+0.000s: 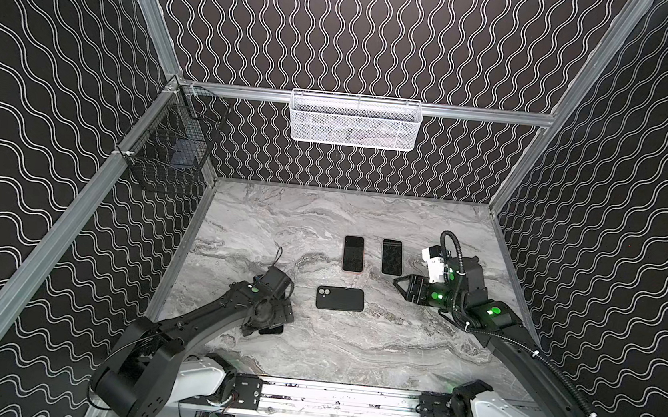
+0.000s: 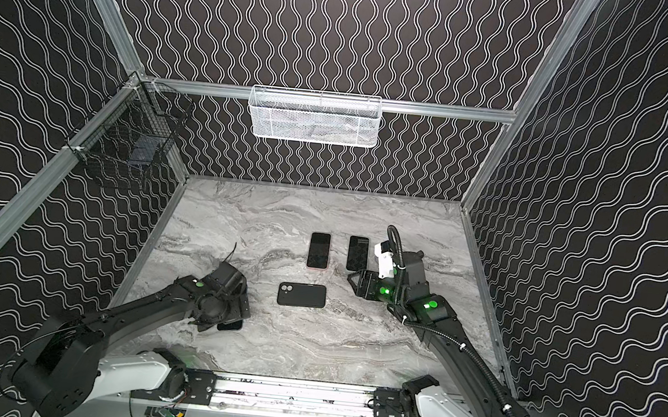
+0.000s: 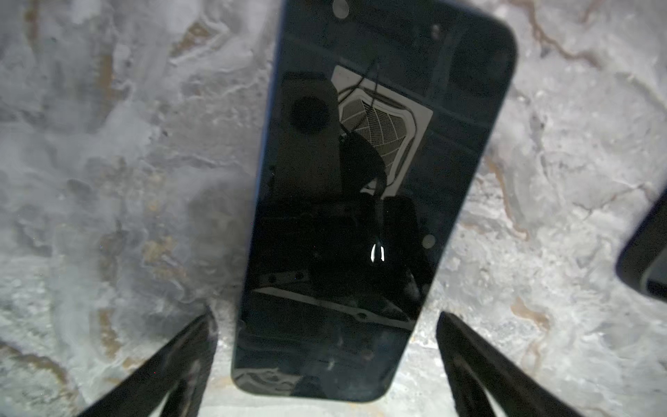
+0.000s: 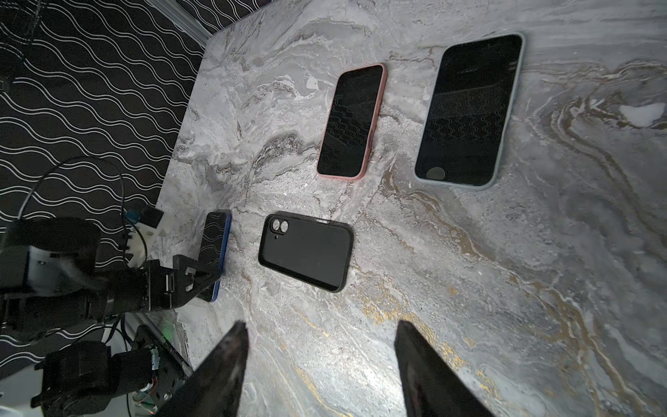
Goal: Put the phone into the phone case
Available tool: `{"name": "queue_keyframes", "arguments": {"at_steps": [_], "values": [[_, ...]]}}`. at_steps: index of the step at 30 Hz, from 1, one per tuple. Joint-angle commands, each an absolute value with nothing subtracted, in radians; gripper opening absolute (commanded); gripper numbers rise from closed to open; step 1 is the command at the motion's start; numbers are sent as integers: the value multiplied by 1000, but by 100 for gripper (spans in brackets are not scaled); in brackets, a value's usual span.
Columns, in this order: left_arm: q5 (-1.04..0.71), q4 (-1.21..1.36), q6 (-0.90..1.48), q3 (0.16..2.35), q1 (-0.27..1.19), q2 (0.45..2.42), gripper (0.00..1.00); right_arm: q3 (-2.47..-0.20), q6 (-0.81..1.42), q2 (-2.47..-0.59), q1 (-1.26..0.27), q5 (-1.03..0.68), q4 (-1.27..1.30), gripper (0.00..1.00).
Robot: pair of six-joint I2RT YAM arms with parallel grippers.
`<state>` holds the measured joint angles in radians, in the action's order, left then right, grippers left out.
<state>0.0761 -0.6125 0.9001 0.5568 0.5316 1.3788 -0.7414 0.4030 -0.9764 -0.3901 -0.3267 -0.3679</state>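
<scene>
1. Phone [image 3: 361,216] lies flat, screen up, on the marble table [image 1: 394,349], at the near-left part under the left arm's wrist; mostly hidden in both top views.
2. Left gripper [image 3: 325,316] is spread wide and straddles one short end of the phone. The wrist view shows a gap between each finger and the phone's edge; nothing is gripped.
3. Phone case [image 1: 340,298] is black and lies flat mid-table, just beside the phone and apart from it, with its camera cutouts toward the left arm. The hollow side seems to be up.
4. Right gripper [image 4: 319,337] has its fingers parted with nothing between them. It hangs over bare table near the grey-cased phone [image 1: 392,257].
5. Pink-cased phone [image 1: 353,253] sits beside the grey one, both screen up, behind the case.
6. Room: black walls [image 1: 361,32] with white wavy lines, a white mesh basket [image 1: 354,120] on the back rail, and a black wire basket [image 1: 172,135] on the left rail.
7. Phone look: dark glossy screen with reflections and a blue edge.
</scene>
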Motion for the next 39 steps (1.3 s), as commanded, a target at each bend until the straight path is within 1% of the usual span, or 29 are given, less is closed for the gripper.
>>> {"name": "queue_keyframes", "arguments": {"at_steps": [1, 8, 13, 17, 20, 24, 31, 39], "values": [[22, -541, 964, 534, 577, 1391, 98, -754, 410, -972, -390, -333, -360, 67], [-18, -446, 1047, 522, 696, 1450, 99, -749, 431, -957, -390, -338, -360, 67], [-21, -428, 1015, 558, 742, 1476, 99, -752, 439, -950, -390, -333, -373, 67], [52, -534, 975, 610, 747, 1443, 99, -755, 441, -944, -391, -331, -383, 67], [89, -564, 964, 612, 746, 1401, 99, -750, 446, -938, -390, -330, -378, 67], [95, -560, 952, 620, 742, 1408, 99, -745, 454, -935, -391, -336, -373, 67], [79, -495, 894, 638, 725, 1488, 99, -750, 446, -924, -391, -330, -393, 67], [28, -413, 923, 637, 726, 1536, 99, -752, 448, -917, -391, -322, -393, 67]]}}
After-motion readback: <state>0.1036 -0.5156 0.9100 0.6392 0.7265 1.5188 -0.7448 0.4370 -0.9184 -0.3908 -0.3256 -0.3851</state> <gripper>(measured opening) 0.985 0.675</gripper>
